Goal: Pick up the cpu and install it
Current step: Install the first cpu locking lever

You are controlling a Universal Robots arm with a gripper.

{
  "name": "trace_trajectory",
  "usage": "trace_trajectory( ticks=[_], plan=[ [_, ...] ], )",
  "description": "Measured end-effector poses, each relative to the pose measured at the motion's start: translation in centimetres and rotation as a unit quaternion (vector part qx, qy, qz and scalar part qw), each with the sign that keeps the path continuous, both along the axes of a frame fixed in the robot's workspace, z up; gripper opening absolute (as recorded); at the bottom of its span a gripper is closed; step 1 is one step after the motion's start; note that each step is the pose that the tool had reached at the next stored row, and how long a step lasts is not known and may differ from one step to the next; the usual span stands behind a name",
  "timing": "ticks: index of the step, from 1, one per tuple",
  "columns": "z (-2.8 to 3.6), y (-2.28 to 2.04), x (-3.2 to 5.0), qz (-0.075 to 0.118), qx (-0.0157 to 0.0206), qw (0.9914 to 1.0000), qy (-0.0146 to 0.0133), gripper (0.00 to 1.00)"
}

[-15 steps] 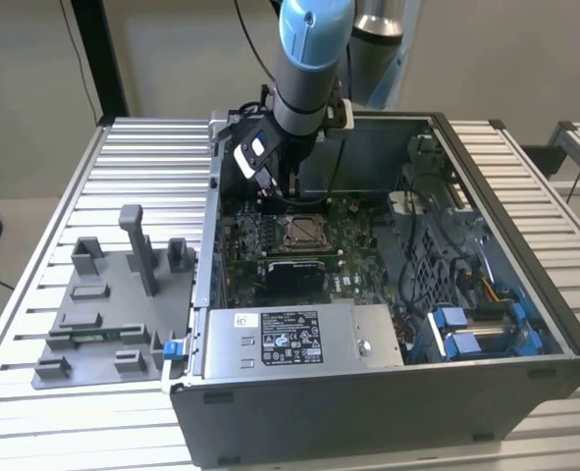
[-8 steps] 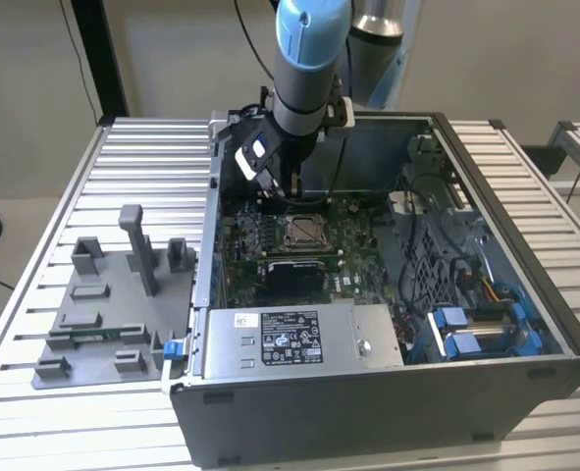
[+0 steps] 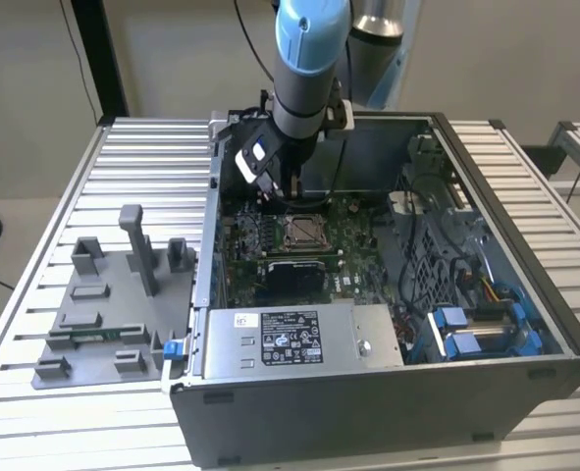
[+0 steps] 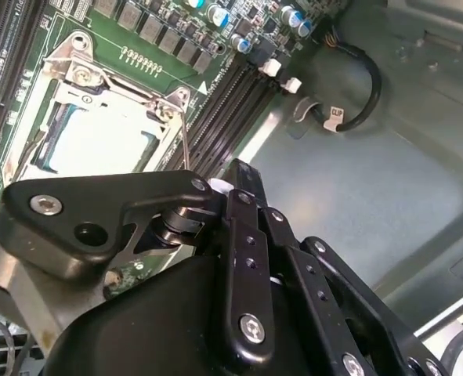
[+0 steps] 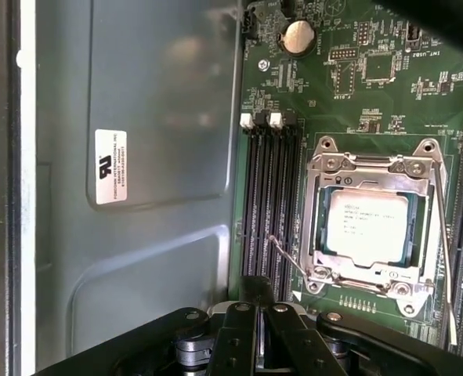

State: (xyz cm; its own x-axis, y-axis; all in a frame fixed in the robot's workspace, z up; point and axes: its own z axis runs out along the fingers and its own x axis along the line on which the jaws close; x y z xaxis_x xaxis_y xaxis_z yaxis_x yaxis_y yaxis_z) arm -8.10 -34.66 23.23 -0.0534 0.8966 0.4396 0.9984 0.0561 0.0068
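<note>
1. At the exterior view's left edge of the ribbed aluminium table you have the grey plastic fixture tray with its upright blocks. It lies just beside the open dark-grey metal computer case.
2. That view also gives you the case as a whole. The green motherboard lies on its floor, and the silver labelled power-supply box sits along the near wall. The blue plastic drive brackets are in the near corner at the exterior view's right.
3. The arm with the pale-blue joint cap reaches down over the case's far wall, and the black gripper hangs just above the motherboard.
4. Both wrist views give you the cpu, a small flat square chip with a pale silver-grey top. It lies inside the square metal-framed socket, apart from the gripper.
5. The pincer's fingers are drawn together with nothing between them. Their tip is over the black memory slots, just beside the socket.
6. The first wrist view adds a round silver coin battery and a white sticker. The second wrist view adds a black cable loop with a white tag.
7. For room, the bare grey case panel beside the memory slots lies open. A thin wire lever angles out from the socket's corner near the fingertips.
</note>
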Motion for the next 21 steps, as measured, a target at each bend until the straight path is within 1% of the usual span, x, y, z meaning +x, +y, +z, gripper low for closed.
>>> trace_trajectory(
  ticks=[8, 13, 14, 18, 19, 21],
  plan=[
    [-0.05, 0.00, 0.06, 0.000, 0.0000, 1.00000, 0.0000, 0.00],
    [-0.05, -0.09, 0.06, 0.000, -0.0001, 1.00000, 0.0000, 0.00],
    [-0.05, -0.09, 0.07, 0.000, -0.0008, 1.00000, 0.0000, 0.00],
    [-0.04, -0.10, 0.07, 0.000, -0.0073, 0.99997, 0.0000, 0.00],
    [-0.04, -0.10, 0.07, 0.000, -0.0083, 0.99997, 0.0000, 0.00],
    [-0.05, -0.10, 0.06, 0.000, -0.0088, 0.99996, 0.0001, 0.00]
  ],
)
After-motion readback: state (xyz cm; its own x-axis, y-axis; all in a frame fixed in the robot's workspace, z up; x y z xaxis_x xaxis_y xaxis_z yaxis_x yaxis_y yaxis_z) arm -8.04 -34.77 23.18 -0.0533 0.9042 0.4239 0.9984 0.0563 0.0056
